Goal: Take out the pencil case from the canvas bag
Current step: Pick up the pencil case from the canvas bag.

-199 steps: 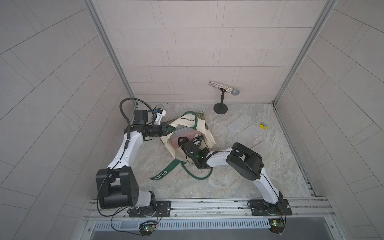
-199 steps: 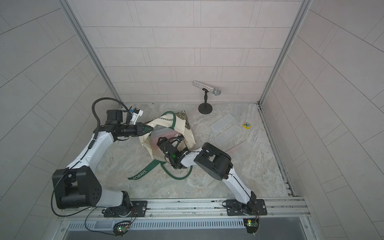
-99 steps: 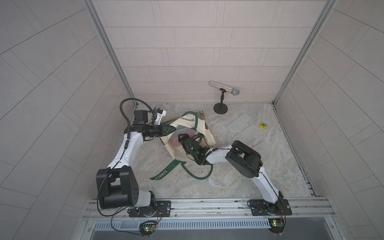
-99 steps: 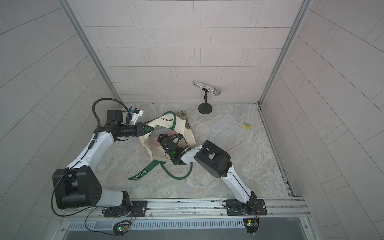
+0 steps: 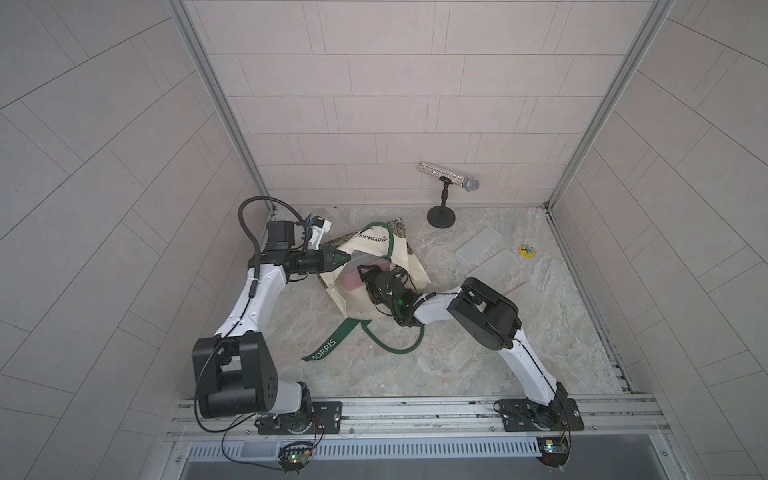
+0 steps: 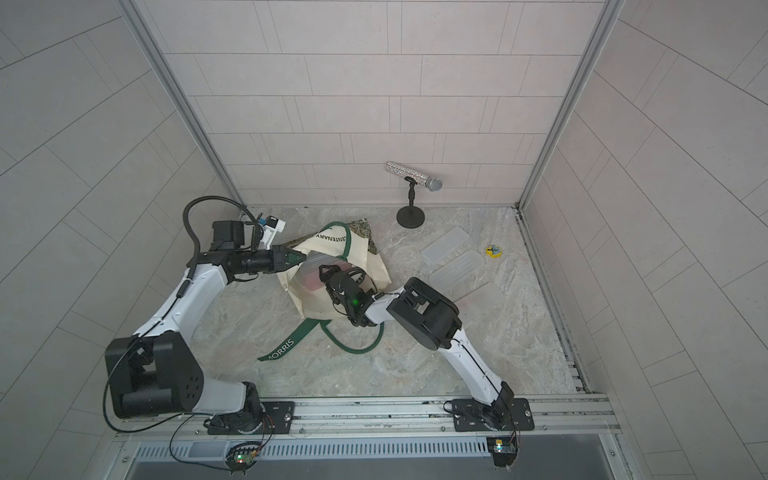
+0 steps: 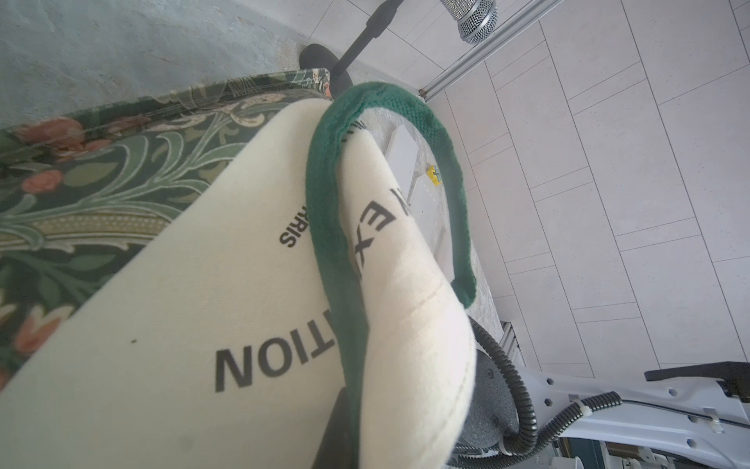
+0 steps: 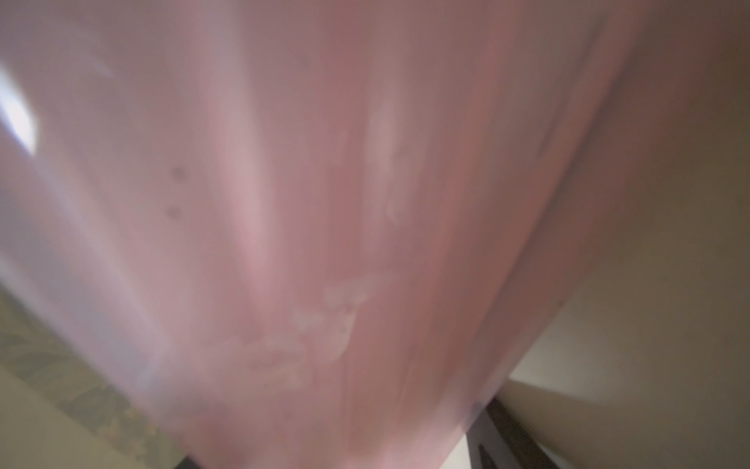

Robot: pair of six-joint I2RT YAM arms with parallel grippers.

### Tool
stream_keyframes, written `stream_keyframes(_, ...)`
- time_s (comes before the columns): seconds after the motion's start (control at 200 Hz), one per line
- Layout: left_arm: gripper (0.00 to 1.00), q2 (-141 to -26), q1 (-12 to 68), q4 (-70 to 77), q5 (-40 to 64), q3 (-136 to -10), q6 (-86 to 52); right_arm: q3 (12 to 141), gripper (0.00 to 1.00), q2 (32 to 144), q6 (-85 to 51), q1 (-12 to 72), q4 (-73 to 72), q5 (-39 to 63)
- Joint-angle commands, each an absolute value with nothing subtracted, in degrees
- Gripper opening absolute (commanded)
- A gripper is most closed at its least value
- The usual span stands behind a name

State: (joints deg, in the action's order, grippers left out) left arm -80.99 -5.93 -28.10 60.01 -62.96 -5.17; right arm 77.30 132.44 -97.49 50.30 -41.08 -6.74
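The canvas bag (image 5: 405, 259) (image 6: 365, 257) lies on its side on the stone floor, at about 10 o'clock from the floor's middle in both top views. Its mouth faces 7 o'clock. A green strap (image 5: 328, 343) lettered "MORRIS" trails from the bag toward 7 o'clock, and a green handle (image 5: 395, 340) loops on the floor at 6 o'clock of it.

The left gripper (image 5: 343, 258) (image 6: 300, 257) reaches in from 9 o'clock, its jaws clenched on the bag's upper rim, holding the mouth lifted. In the left wrist view, cream cloth (image 7: 203, 284) covers the jaws.

The pencil case (image 5: 353, 279) (image 6: 309, 282), pink, lies inside the bag, just within the mouth. The right gripper (image 5: 365, 274) (image 6: 325, 272) enters from 4 o'clock and is at the case. The right wrist view shows mostly a blurred pink surface (image 8: 324, 203) very close, so I cannot tell whether these jaws grip it.

A microphone (image 5: 451, 176) on a stand is at 12 o'clock by the back wall. Two clear lids (image 5: 478, 245) and a small yellow thing (image 5: 527, 250) lie at 2 o'clock.
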Motion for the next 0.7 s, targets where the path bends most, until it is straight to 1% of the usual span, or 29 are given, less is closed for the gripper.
stream_keyframes(0.0, 0.0, -79.3, -5.5, -27.0, 66.5, -63.1, -5.2, 75.1, 0.64, 134.3, -94.9, 49.3, -36.0, -6.2)
stream_keyframes(0.285, 0.0, -79.3, -5.5, -26.9, 66.0, -62.9, -5.0, 71.6, 0.63, 127.3, -83.2, 49.4, -35.0, -4.2)
stream_keyframes(0.696, 0.0, -78.9, -5.5, -26.7, 64.8, -62.7, -4.8, 67.1, 0.63, 121.2, -73.2, 51.1, -35.0, -0.8)
